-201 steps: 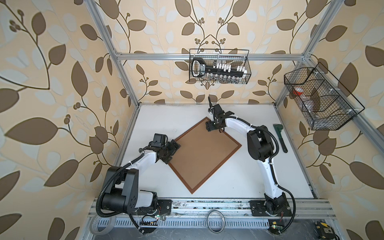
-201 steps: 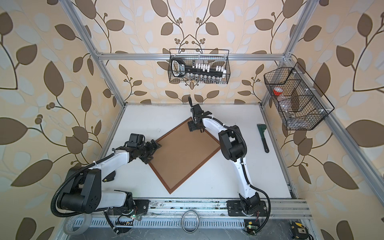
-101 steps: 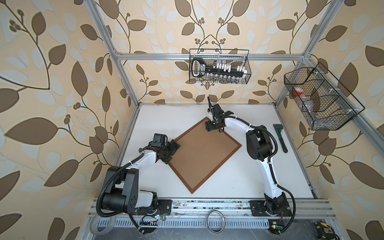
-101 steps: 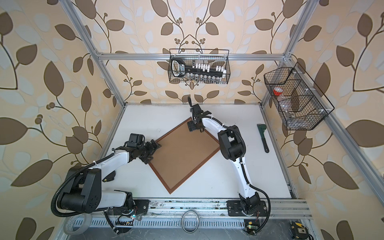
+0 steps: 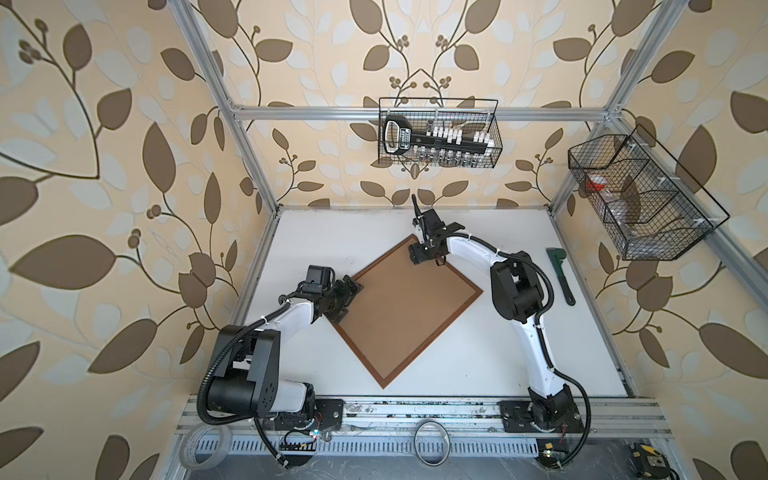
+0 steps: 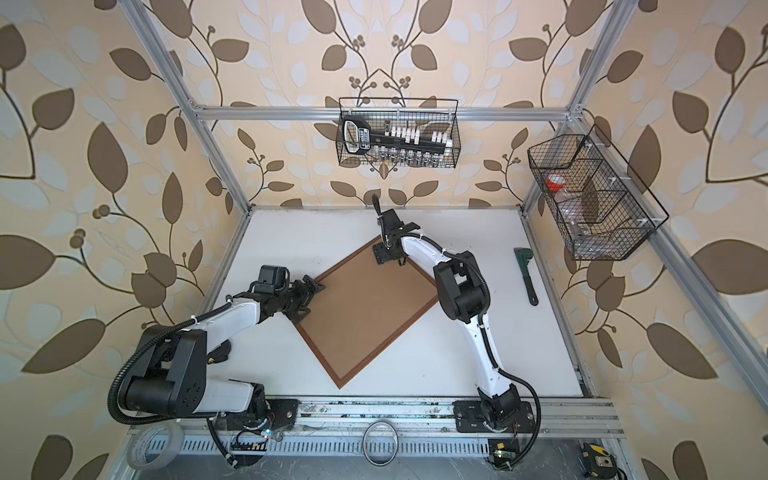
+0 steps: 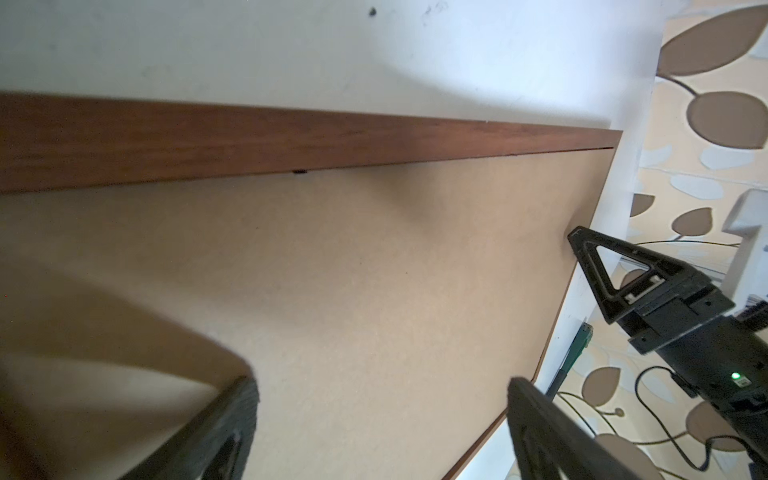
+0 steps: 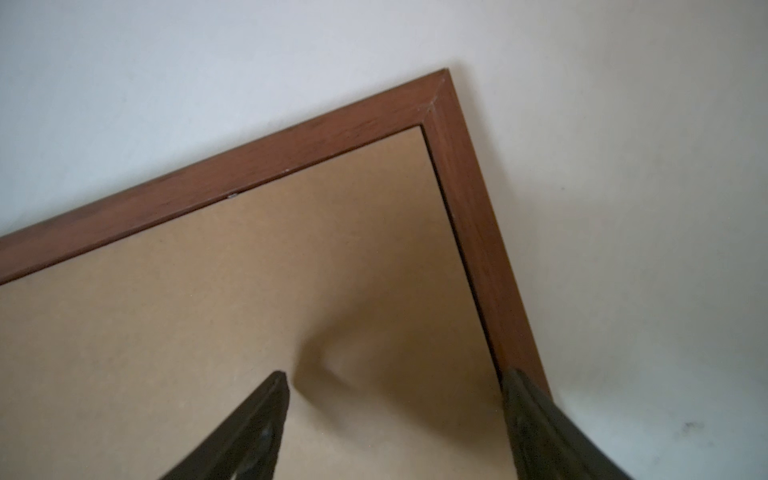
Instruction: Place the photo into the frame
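Nearest, our left gripper (image 5: 347, 301) gapes empty over the left corner of the plain brown backing board (image 5: 399, 316), lying in the thin reddish-brown wooden frame (image 7: 291, 141) on the white table (image 5: 311, 249). The photo is hidden, perhaps beneath. Farther, our right gripper (image 8: 395, 376), open and empty, covers the far corner; we should press evenly inside the rim.
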Tool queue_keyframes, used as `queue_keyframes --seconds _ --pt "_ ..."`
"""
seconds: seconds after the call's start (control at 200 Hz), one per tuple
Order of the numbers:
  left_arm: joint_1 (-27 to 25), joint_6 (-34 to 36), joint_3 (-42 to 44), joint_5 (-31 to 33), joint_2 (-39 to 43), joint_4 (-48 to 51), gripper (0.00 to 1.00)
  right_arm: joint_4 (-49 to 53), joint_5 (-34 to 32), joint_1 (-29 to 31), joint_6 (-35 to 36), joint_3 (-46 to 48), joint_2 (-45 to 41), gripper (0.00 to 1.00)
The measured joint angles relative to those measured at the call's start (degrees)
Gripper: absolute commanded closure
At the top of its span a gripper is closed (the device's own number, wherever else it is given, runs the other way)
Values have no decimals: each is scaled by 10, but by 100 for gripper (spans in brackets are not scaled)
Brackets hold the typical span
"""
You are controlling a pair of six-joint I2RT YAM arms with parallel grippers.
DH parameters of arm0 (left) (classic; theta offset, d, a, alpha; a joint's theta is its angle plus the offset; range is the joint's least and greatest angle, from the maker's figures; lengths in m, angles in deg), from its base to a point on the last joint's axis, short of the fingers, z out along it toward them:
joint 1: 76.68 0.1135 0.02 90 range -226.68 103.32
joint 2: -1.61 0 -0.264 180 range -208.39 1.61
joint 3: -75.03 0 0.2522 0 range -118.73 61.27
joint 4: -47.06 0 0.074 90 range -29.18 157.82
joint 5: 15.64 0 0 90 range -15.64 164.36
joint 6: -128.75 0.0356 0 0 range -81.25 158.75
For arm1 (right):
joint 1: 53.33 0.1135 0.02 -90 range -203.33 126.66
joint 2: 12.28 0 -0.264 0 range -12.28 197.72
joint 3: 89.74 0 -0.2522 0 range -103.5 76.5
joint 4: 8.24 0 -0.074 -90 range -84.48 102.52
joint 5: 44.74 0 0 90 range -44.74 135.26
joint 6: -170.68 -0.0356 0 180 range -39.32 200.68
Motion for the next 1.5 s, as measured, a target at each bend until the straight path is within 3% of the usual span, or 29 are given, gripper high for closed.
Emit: queue_keyframes --seconds 0.465,0.63,0.795,1.095,1.499 --pt "-2 64 -41 20 -5 80 5 54 -26 32 -3 -56 28 24" --pt "-4 115 -107 115 29 195 4 75 -23 35 -12 -30 -3 23" --pt "8 123 -112 187 86 260 4 97 -19 55 -22 -30 -19 22" --pt "15 110 -48 181 70 265 3 149 -39 66 -57 -89 34 24" --pt "19 83 -19 130 68 201 4 130 -40 66 -62 -96 33 23"
